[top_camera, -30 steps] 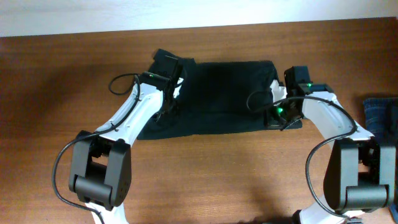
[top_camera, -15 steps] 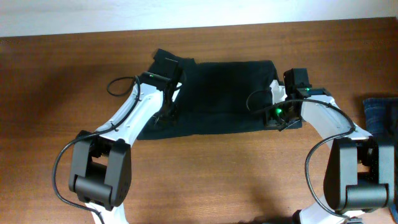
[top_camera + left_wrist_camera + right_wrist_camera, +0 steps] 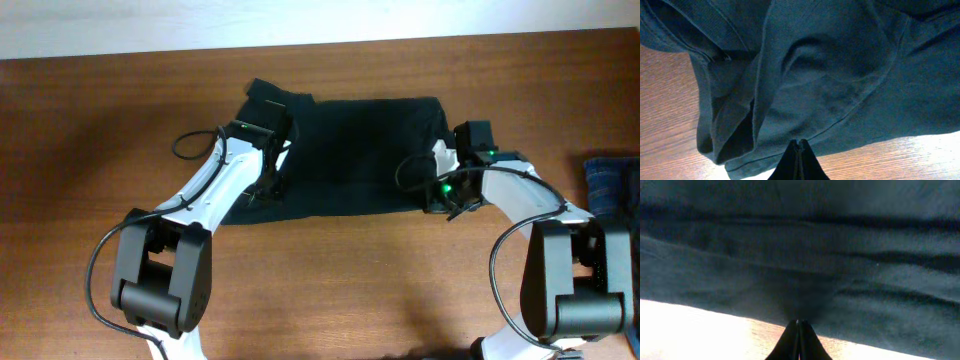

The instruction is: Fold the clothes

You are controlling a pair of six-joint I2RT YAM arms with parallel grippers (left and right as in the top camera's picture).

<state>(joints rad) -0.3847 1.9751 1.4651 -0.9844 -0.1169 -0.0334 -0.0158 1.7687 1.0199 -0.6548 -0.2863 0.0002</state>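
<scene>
The clothes (image 3: 350, 150), a black T-shirt, lie in a wide band across the far middle of the table. My left gripper (image 3: 262, 192) is at the shirt's near left edge. In the left wrist view its jaws (image 3: 798, 143) are shut above the hem of the bunched clothes (image 3: 830, 75). My right gripper (image 3: 440, 203) is at the near right corner. Its jaws (image 3: 799, 322) are pressed together on the edge of the dark clothes (image 3: 805, 255). No logo shows.
A blue denim garment (image 3: 608, 185) lies at the table's right edge, beside the right arm. The brown wooden table (image 3: 330, 280) runs bare in front of the shirt. A white wall borders the far side.
The left jaws have closed above the shirt's near left edge. The right gripper has moved a little lower.
</scene>
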